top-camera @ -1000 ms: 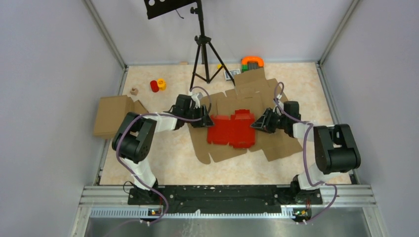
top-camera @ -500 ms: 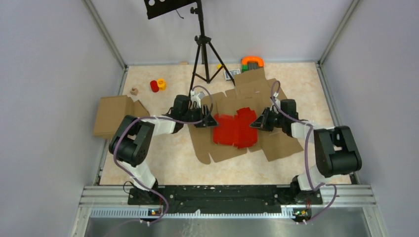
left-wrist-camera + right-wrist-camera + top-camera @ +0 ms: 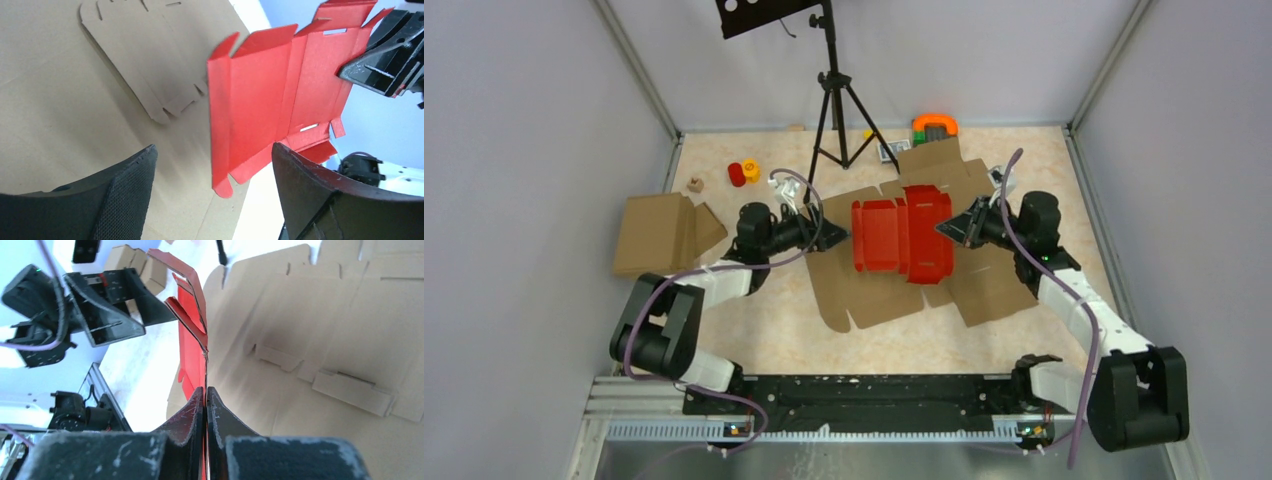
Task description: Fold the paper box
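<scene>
This is a robotics lab test cell. Plain pale grey wall panels (image 3: 524, 150) on aluminium frame posts (image 3: 639, 70) enclose a beige marbled tabletop (image 3: 754, 335). A black tripod stand (image 3: 832, 110) stands at the back. The white-and-black left robot arm (image 3: 714, 285) and right robot arm (image 3: 1084, 305) are bolted to a metal rail (image 3: 874, 395).

My left arm reaches forward from its base and bends inward, its wrist turned toward the centre. The left gripper (image 3: 829, 235) (image 3: 212, 150) has its fingers spread wide with nothing between the pads. My right arm stretches long and forward, forearm angled inward, wrist pointing left. The right gripper (image 3: 951, 228) (image 3: 206, 390) has its fingers pressed together, pinching the edge of the paper box (image 3: 902, 238) (image 3: 192, 355). The two grippers face each other, well apart.
</scene>
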